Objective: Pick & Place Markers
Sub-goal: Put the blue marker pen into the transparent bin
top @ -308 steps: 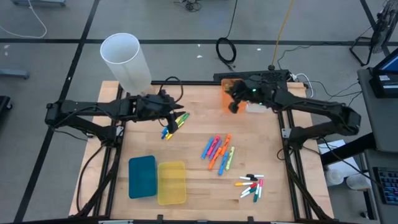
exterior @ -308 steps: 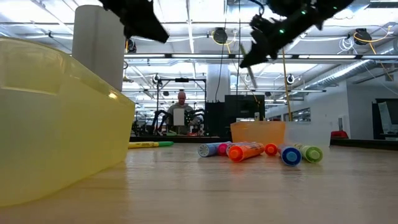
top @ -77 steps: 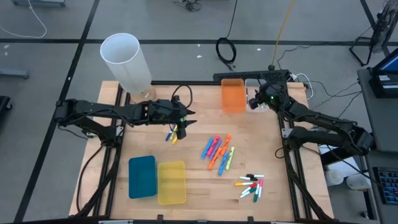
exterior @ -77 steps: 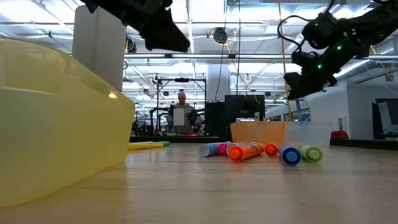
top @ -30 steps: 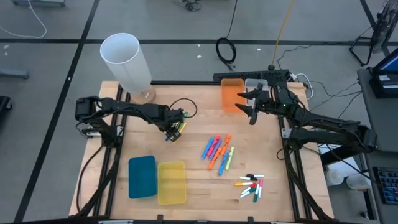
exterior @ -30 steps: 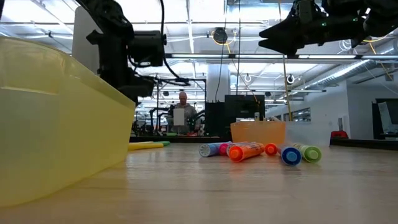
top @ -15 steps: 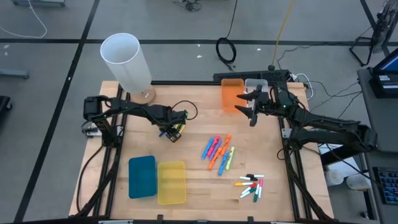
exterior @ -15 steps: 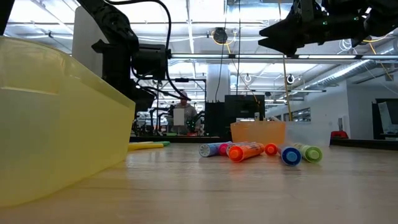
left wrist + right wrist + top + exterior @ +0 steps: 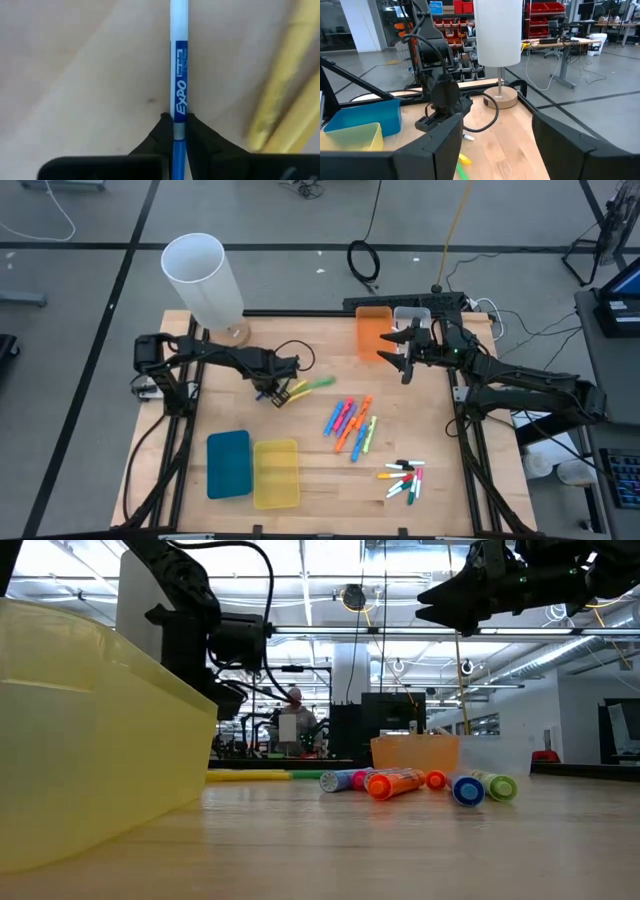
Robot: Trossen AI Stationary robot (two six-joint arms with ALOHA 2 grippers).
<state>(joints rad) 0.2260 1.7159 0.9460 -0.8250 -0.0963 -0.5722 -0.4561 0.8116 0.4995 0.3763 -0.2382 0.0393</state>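
**Left gripper clamps a blue marker beside the white cylinder**

Since half a second ago a green marker (image 9: 308, 386) has slid out into the open just past the left gripper (image 9: 274, 391), which has snapped closed. Its dark fingers (image 9: 162, 131) now pinch a thin white-bodied marker with a blue label reading EXPO (image 9: 178, 75), lying flat on the pale wooden table (image 9: 310, 480). Yellow pens (image 9: 285, 90) lie just beside it, blurred.

The landmark is the tall white plastic cylinder (image 9: 203, 278) at the table's back left corner. The gripped marker sits near its base, toward the table's middle.

Farther from the cylinder, about six bright highlighters in blue, pink, orange and yellow-green (image 9: 350, 423) cluster mid-table. Well apart from it, at the front right, lie about six thin white pens with dark, red and green caps (image 9: 403, 478).

One blue flat bin (image 9: 229, 463) and one yellow flat bin (image 9: 276, 473) sit touching, in front of the cylinder. One orange bin (image 9: 373, 332) stands along the back edge. The right gripper (image 9: 400, 350) hovers beside it, fingers spread wide, holding nothing.
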